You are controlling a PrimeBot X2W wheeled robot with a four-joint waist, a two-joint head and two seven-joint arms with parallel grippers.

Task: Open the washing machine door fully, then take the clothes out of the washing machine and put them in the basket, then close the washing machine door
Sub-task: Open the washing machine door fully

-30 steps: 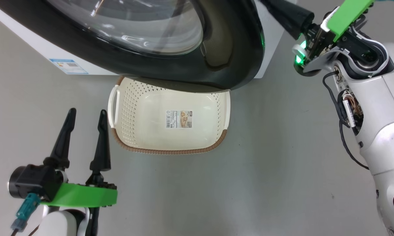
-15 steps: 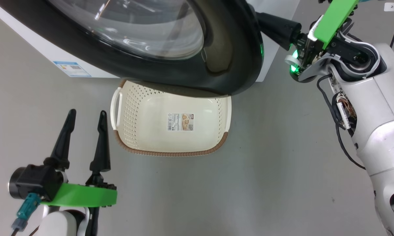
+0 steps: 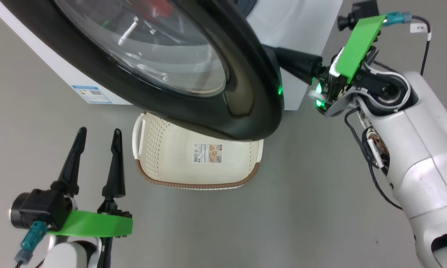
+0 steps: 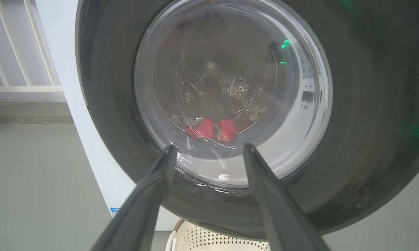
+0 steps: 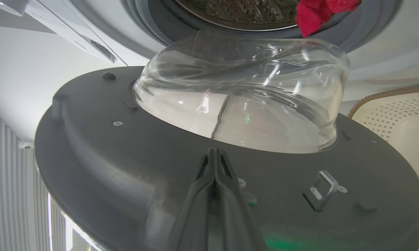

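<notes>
The washing machine door [image 3: 245, 111] hangs partly open over the far edge of the basket [image 3: 164, 160]. My right gripper [image 5: 214, 151] is shut, its tips resting on the door's dark inner face just below the glass bowl [image 5: 241, 94]; in the head view its fingers [image 3: 298, 65] reach behind the door's right edge. The red clothes [image 5: 317, 12] hang at the drum's mouth and show through the window [image 4: 213, 129]. At the lower left my left gripper [image 3: 97, 136] stands open and empty, facing the door's outer side. The washing machine [image 3: 301, 22] is white.
A blue label [image 3: 91, 93] sits low on the machine's front. A metal latch [image 5: 322, 190] sticks out of the door's inner face. Grey floor [image 3: 301, 208] spreads around the basket. White railings [image 4: 17, 69] stand left of the machine.
The door has swung further away from the machine, with my shut right gripper moving along behind its edge. The head camera has shifted. My left gripper stays put.
</notes>
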